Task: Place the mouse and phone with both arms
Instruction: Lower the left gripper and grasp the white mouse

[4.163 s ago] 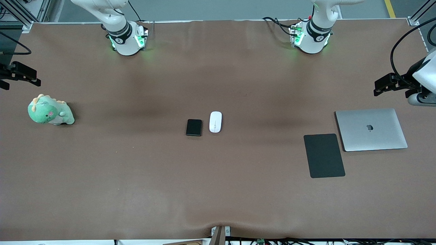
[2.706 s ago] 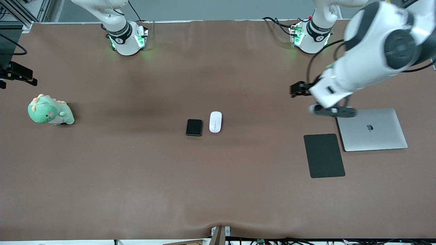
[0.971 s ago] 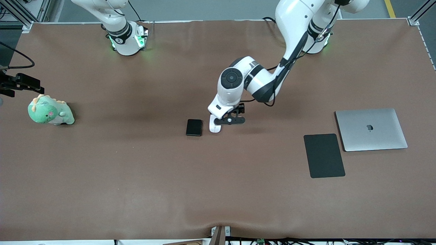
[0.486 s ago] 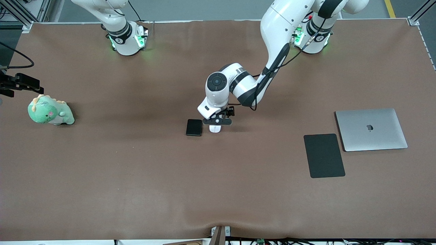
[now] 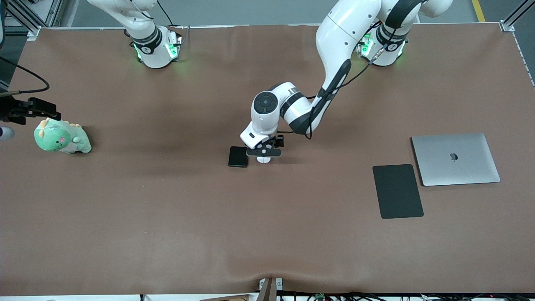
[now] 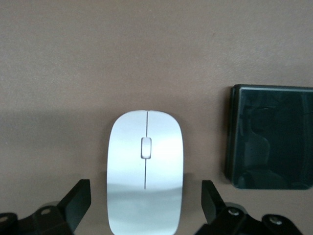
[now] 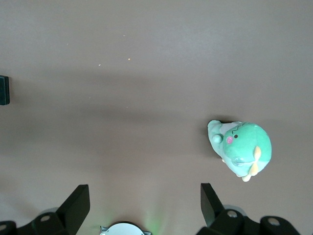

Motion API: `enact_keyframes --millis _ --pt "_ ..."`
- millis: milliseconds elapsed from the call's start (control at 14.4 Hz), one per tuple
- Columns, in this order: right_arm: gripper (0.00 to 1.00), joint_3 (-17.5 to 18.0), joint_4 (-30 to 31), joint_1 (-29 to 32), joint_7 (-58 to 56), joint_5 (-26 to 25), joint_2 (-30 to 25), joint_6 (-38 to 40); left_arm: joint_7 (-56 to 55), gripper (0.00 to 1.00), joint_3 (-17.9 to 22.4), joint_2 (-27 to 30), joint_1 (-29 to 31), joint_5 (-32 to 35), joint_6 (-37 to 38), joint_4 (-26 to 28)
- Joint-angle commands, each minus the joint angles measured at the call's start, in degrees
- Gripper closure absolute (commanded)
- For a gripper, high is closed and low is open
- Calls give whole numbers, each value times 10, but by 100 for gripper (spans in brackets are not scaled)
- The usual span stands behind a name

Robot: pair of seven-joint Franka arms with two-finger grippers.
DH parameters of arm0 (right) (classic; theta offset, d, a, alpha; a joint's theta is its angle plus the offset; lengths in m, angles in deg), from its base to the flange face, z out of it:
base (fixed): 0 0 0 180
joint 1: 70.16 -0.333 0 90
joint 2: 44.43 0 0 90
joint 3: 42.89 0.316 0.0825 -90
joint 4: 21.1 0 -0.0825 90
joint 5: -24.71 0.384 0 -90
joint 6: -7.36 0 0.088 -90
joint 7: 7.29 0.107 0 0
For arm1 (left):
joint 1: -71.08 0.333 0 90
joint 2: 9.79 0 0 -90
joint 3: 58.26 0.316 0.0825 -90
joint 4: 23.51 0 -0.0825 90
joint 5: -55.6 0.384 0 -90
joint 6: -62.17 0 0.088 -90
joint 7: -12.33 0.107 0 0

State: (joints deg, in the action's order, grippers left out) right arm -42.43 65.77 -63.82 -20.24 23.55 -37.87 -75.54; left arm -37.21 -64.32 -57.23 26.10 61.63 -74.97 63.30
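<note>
The left wrist view shows the left gripper (image 6: 145,205) spread wide, straddling the glossy white mouse (image 6: 145,169) beside the phone (image 6: 270,137). Right gripper (image 7: 145,205), also wide, hangs by the plush dinosaur (image 7: 241,148).

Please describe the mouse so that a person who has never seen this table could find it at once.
Look at the middle of the brown table, where the left arm reaches down. Its open pincer is over the mouse, one finger on each side. The mouse is a small white glossy oval with a thin centre line; the phone beside it is a black rectangle.
</note>
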Motion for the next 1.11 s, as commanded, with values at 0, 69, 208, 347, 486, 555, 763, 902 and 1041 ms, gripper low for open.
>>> enact_keyframes --millis 0,69,208,347,486,555,763,902,1041 --pt "0 4 -8 -7 1 7 13 4 -20 0 8 -15 -8 33 -5 -18" --pt "0 4 -8 -7 0 8 13 2 -20 0 8 -15 -9 35 -5 -18" --pt "0 4 -11 -13 -4 8 24 2 -21 0 8 -16 -9 35 -5 -18" --pt "0 4 -10 -33 -4 0 29 0 -32 32 8 -16 -11 35 -5 -18" --pt "0 3 -9 -41 -1 -2 36 0 -31 78 7 -15 -9 35 -4 -17" --pt "0 3 -9 -44 -1 -2 42 0 -29 92 7 -13 -8 35 -4 -17" --pt "0 4 -9 -51 -1 6 50 1 -28 93 7 4 -2 36 16 -13" --pt "0 5 -10 -56 -2 7 61 0 -23 93 8 32 -1 36 67 -14" --pt "0 5 -12 -70 1 5 73 -2 -12 98 7 65 13 36 108 -13"
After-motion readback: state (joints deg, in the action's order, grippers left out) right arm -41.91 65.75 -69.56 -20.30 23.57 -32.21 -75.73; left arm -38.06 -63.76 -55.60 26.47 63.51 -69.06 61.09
